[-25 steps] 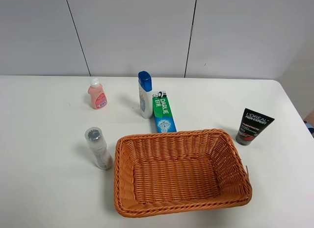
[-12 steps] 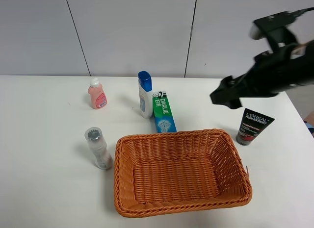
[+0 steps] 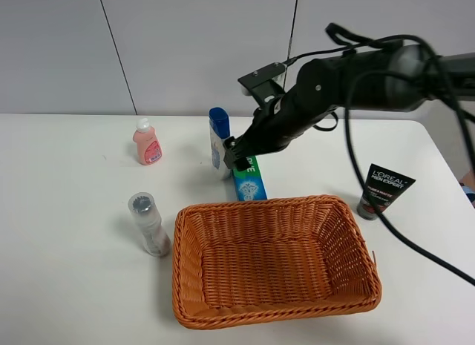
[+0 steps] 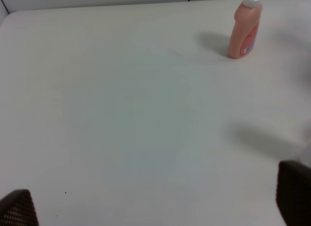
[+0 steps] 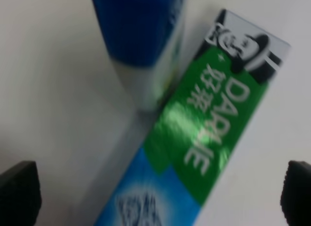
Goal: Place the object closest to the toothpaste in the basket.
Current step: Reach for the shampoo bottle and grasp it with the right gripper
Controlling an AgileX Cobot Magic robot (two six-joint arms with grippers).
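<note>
White table (image 3: 74, 286) | right gripper (image 3: 236, 155) spread wide, empty | seemingly above toothpaste (image 3: 249, 178), blue-capped bottle (image 3: 219, 143)

We look down on a white table (image 3: 67, 211) that fills the lower part of the high view, its top matte and evenly lit. Its far edge runs straight across from 9 o'clock to 3 o'clock, where it meets a pale grey wall (image 3: 200, 48) of flat panels. Thin dark lines divide the panels: a slanting seam (image 3: 116, 52) at 11 o'clock and a nearly upright seam (image 3: 289, 52) at 12 o'clock. The table's right edge angles down toward 4 o'clock. The light is soft and diffuse, and we find only faint shadows on the white surface. The left wrist view shows the same plain tabletop, with the foot of the wall along its far side.
</note>
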